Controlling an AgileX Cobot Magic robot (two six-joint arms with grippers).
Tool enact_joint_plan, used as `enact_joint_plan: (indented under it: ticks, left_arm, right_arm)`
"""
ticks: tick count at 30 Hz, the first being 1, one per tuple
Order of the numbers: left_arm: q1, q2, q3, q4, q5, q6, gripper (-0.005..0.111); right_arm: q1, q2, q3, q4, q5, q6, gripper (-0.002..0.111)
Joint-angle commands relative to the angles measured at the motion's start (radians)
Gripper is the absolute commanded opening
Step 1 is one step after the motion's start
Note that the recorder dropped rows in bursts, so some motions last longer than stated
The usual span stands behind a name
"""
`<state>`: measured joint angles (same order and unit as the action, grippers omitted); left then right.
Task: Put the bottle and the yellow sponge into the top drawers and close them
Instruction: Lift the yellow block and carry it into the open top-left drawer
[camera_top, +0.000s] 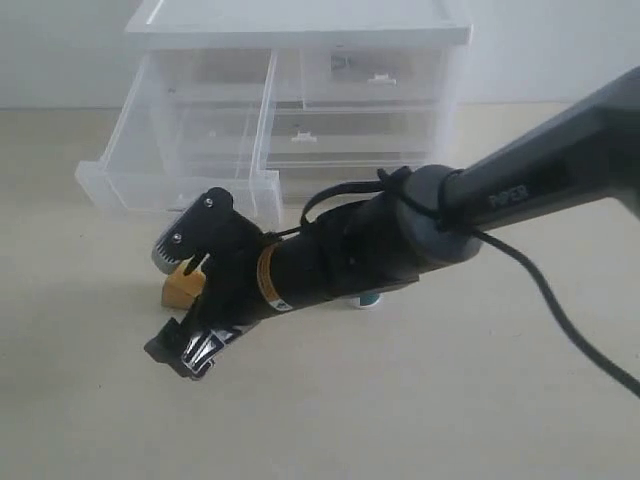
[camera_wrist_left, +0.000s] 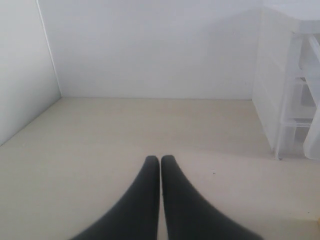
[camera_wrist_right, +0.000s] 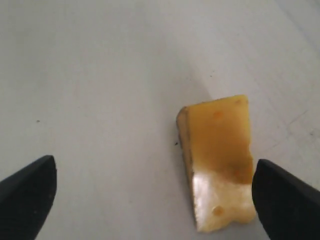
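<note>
While left top drawer (camera_top: 180, 190) stands open, yellow sponge (camera_top: 182, 288) lies outside

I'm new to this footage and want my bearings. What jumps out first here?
The big black right arm sweeps in from the right of the exterior view, its gripper open, with the yellow sponge lying on the table between its jaws. Behind it, the left top drawer of the clear cabinet stands pulled out.
</note>
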<state>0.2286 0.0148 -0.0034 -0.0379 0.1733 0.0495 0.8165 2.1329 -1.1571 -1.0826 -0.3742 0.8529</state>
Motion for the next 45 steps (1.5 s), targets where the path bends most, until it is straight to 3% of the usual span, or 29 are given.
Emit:
enact_joint_plan:
  ticks: [1,5,7,10,13,17,21,24,27,31,36,39,45]
  left_arm:
    - [-0.007,0.004,0.003,0.002,-0.016,-0.001,0.004]
    - [-0.007,0.004,0.003,0.002,-0.016,-0.001,0.004]
    - [-0.007,0.004,0.003,0.002,-0.016,-0.001,0.004]
    - [-0.007,0.004,0.003,0.002,-0.016,-0.001,0.004]
    - [-0.007,0.004,0.003,0.002,-0.016,-0.001,0.004]
    - [-0.007,0.004,0.003,0.002,-0.023,-0.001,0.004]
    - [-0.007,0.004,0.003,0.002,-0.023,-0.001,0.004]
    - [-0.007,0.004,0.003,0.002,-0.023,-0.001,0.004]
    - [-0.007,0.004,0.003,0.002,-0.023,-0.001,0.004]
    - [-0.007,0.004,0.003,0.002,-0.023,-0.001,0.004]
    - [-0.007,0.004,0.003,0.002,-0.025,-0.001,0.004]
    - [-0.007,0.004,0.003,0.002,-0.025,-0.001,0.004]
    - [-0.007,0.004,0.003,0.002,-0.027,-0.001,0.004]
  right_arm:
    - [0.001,0.052,-0.069,-0.002,0.041,-0.037,0.097]
    - [0.001,0.081,-0.099,-0.002,0.043,-0.041,0.097]
    - [0.001,0.081,-0.099,-0.007,0.021,-0.041,0.090]
    - [0.001,0.081,-0.099,-0.009,-0.010,-0.010,0.056]
    - [0.012,0.047,-0.084,-0.123,-0.019,0.163,0.000]
    - [0.053,-0.050,0.001,-0.397,-0.086,0.409,0.007]
    - [0.101,-0.174,0.104,-0.449,-0.277,0.481,0.006]
    - [0.112,-0.305,0.126,-0.449,-0.309,0.483,0.006]
    - [0.110,-0.469,0.098,-0.449,-0.145,0.480,0.006]
    - [0.105,-0.537,-0.004,-0.382,0.367,0.445,0.006]
    - [0.043,-0.390,-0.133,-0.392,0.374,0.445,0.006]
    - [0.030,-0.312,-0.199,-0.361,0.487,0.477,0.007]
    - [0.030,-0.245,-0.221,-0.347,0.549,0.499,0.007]
